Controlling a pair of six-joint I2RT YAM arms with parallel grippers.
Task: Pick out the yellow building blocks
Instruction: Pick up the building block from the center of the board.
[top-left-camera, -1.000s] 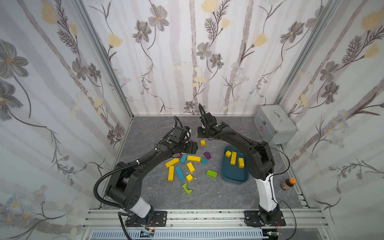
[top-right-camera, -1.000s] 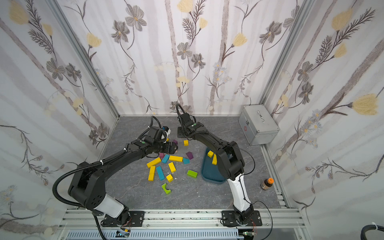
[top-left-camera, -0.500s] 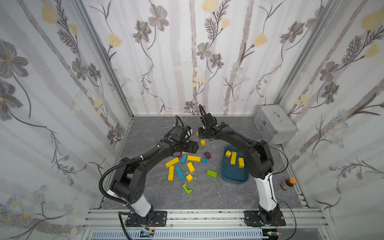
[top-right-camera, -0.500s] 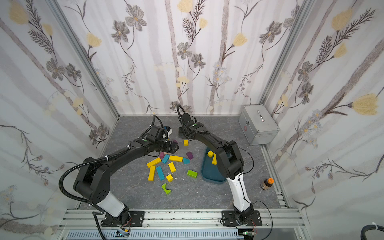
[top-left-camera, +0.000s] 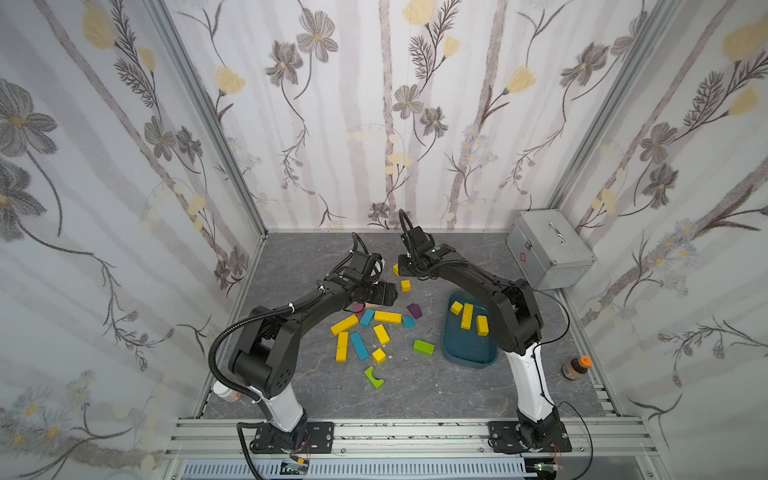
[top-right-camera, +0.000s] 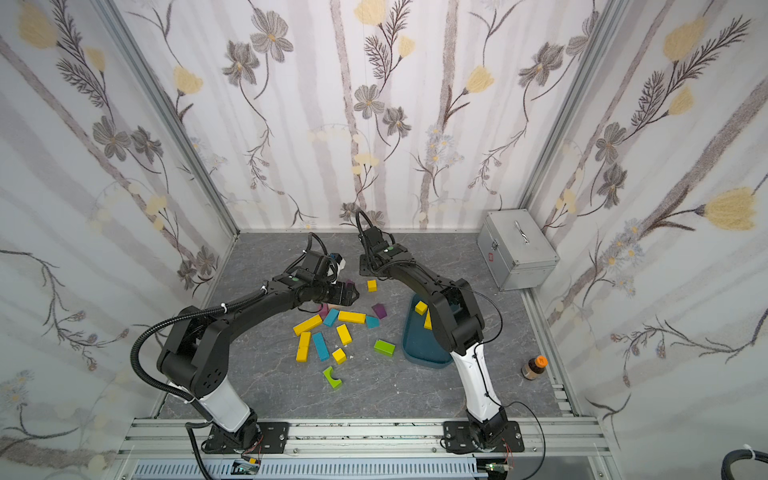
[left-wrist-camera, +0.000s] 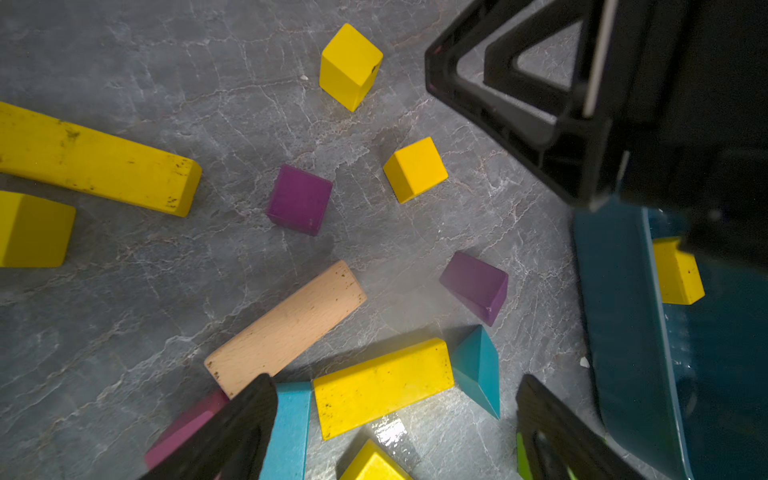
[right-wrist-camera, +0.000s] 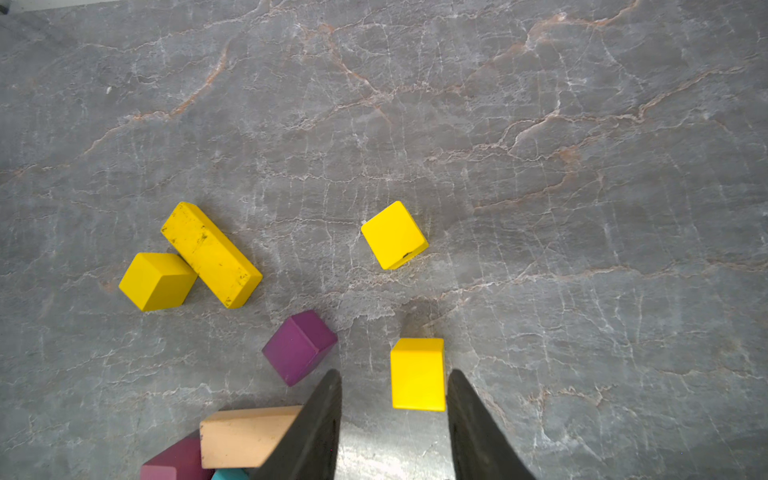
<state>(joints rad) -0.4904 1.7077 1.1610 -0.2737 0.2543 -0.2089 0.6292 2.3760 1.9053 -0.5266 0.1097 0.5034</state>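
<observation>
yellow blocks (top-left-camera: 387, 317): three in tray (top-left-camera: 467, 353), rest loose on table (top-left-camera: 415, 395) | right gripper (right-wrist-camera: 395, 372) part-open astride cube (right-wrist-camera: 417, 374) | left gripper (left-wrist-camera: 395, 378) wide, empty | likely light, rigid, smooth paint: pinch flat opposite faces

Walled on three sides with pale wallpaper (top-left-camera: 374, 104) of grey and yellow flowers, joined by aluminium posts (top-left-camera: 210, 124). Floored with a grey veined worktop (top-left-camera: 415, 395), evenly lit. At its far right corner, a silver metal case (top-left-camera: 548, 249); by its right edge, a brown bottle (top-left-camera: 575, 366), orange-capped.
</observation>
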